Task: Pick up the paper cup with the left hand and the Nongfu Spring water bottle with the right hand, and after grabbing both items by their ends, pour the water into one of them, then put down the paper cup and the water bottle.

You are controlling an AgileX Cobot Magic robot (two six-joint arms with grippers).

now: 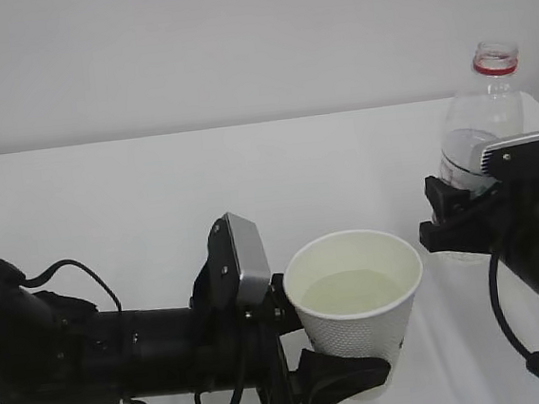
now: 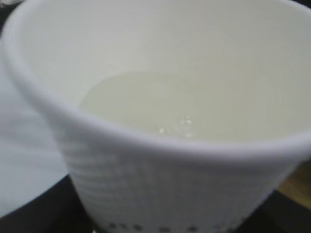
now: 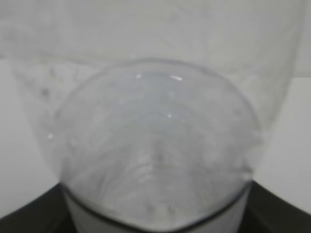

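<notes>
Already the pour looks done: the paper cup [image 1: 355, 299] holds water [image 1: 353, 291] well up its inside, and the Nongfu Spring water bottle [image 1: 479, 115] stands upright, uncapped, near the right edge of the white table [image 1: 136, 205]. The left claw [image 1: 307, 346] grips the cup low on its wall, near front centre. The right claw [image 1: 447, 213] is closed around the bottle's lower body. What seems left is releasing both; whether either yet rests on the table is unclear.
</notes>
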